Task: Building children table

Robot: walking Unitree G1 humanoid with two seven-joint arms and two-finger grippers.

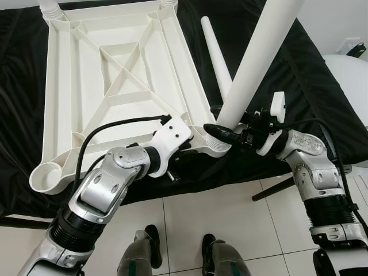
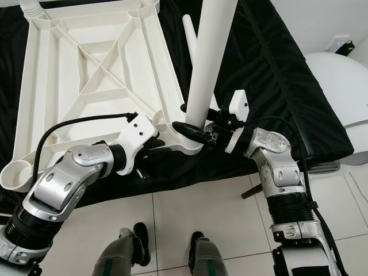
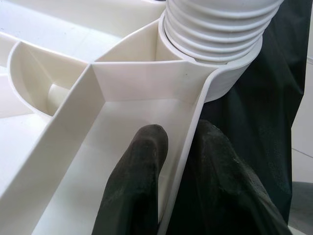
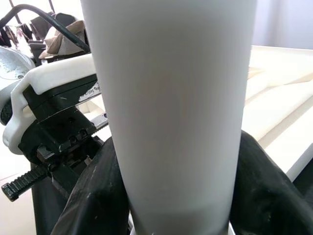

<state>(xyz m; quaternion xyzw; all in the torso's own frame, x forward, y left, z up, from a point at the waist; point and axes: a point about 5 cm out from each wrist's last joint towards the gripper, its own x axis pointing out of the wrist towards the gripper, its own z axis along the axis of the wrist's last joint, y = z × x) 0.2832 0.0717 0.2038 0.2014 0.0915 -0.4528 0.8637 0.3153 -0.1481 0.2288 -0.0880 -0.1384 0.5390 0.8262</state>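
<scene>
home room, white tiled floor, black-draped surface

A: Where is there room to reach in?

B: Between the ribs of the upturned tabletop, where the shallow bays lie open from above.

A: And the near corner?

B: Crowded. The upright leg stands in the socket there, the right claw clasps its base, and the left claw pinches the rim wall just beside it. A loose leg lies on the black cloth close behind.
</scene>
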